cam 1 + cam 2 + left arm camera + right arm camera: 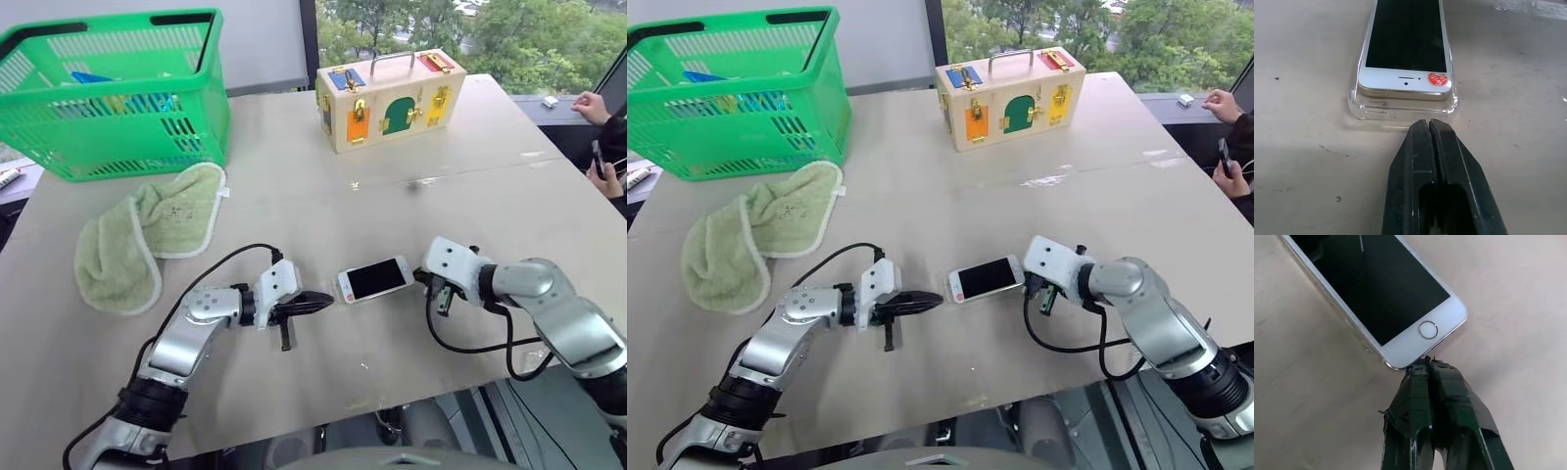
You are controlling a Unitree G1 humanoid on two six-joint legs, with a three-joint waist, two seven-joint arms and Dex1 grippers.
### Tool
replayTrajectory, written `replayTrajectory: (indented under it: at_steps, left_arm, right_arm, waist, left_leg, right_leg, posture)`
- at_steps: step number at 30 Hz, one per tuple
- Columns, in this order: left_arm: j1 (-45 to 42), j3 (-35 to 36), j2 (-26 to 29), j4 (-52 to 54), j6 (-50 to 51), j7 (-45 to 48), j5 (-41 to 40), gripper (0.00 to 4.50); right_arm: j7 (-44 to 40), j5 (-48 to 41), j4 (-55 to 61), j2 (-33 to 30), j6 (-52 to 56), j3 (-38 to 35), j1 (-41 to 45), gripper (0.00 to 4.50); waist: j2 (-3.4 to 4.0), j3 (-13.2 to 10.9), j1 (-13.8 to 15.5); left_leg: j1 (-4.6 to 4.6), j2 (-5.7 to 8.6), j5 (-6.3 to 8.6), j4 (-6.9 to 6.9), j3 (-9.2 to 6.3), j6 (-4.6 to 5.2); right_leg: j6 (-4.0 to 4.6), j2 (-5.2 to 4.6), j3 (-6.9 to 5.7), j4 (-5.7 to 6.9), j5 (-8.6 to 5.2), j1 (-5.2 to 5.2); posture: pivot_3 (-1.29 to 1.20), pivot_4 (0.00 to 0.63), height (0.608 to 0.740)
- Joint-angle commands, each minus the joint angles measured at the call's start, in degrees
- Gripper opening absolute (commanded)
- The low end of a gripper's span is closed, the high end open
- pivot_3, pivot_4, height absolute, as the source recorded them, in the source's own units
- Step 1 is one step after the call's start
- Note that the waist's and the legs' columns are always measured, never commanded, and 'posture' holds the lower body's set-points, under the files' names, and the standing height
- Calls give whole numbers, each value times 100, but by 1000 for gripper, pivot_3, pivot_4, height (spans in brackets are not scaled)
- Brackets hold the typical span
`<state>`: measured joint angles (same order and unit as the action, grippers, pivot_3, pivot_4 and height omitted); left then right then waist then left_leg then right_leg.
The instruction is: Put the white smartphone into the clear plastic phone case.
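The left gripper (1428, 128), fingers pressed together, touches the earpiece end of the clear plastic phone case (1367, 110). Inside it lies the white smartphone (376, 278), screen up on the table (392, 186). The right gripper (1425, 363), likewise closed, meets its home-button end.

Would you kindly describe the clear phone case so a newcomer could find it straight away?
On the beige table, look between the left gripper and right gripper. The white smartphone lies there; the clear plastic phone case is the transparent glossy shell under it.
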<state>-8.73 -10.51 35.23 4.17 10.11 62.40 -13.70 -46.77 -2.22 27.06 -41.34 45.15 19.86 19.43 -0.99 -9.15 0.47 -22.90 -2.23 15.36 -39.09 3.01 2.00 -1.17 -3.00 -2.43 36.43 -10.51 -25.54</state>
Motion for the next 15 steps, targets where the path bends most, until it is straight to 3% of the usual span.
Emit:
replayTrajectory:
  at_steps: [1, 6, 15]
  left_arm:
    - [152, -132, 29, -55, 155, -39, 108, 21]
    - [181, -111, 3, -7, 183, -84, 109, 21]
    - [54, 202, 80, -127, 378, -45, -86, 21]
  right_arm:
    - [-48, -135, 49, 249, -139, 129, 133, 0]
    - [-125, -249, -48, 635, -327, 240, 138, 0]
    - [-264, -437, 39, 640, -323, -54, 50, 0]
  waist:
    - [0, 0, 11]
    - [-2, 1, -43]
    - [-2, 1, -99]
  left_leg:
    - [0, -1, 0, 0, -3, 0]
    - [5, -4, 0, 0, -6, 0]
    - [10, -3, 0, 0, -8, 0]
  right_leg:
    - [0, 1, -2, 3, 0, -2]
    - [2, 8, -3, 12, 0, -2]
    - [3, 6, 0, 20, 0, -2]
  posture:
    - [0, 150, 740]
    - [0, 150, 740]
    - [0, 150, 740]
